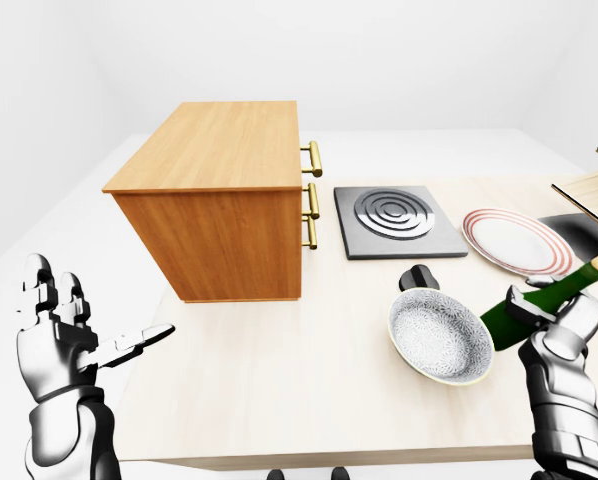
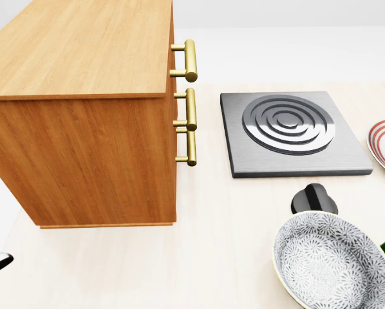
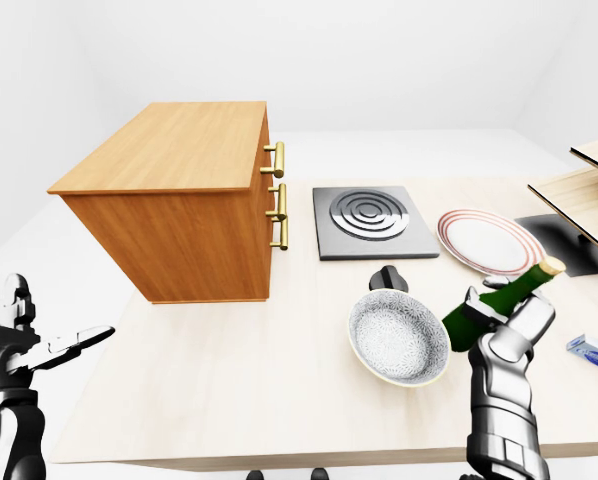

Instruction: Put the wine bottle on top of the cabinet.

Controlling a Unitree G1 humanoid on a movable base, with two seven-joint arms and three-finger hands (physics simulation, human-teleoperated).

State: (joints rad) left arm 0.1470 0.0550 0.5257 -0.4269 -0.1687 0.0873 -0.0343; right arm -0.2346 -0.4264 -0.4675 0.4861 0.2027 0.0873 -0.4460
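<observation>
The green wine bottle (image 3: 499,300) with a tan cork lies tilted in my right hand (image 3: 504,330), neck up to the right, above the table at the lower right. The fingers close round its body. The wooden cabinet (image 1: 214,195) with brass handles (image 1: 311,192) stands on the table at the left; its flat top (image 1: 219,145) is bare. My left hand (image 1: 64,330) is open and empty at the lower left, off the table's left edge.
A patterned bowl (image 1: 441,335) sits just left of the bottle. A black knob (image 2: 313,198), a grey hob plate (image 1: 397,221) and a red-rimmed plate (image 1: 519,242) lie beyond it. Wooden shelves (image 3: 589,190) stand at the right edge; a blue item (image 3: 591,350) lies near them.
</observation>
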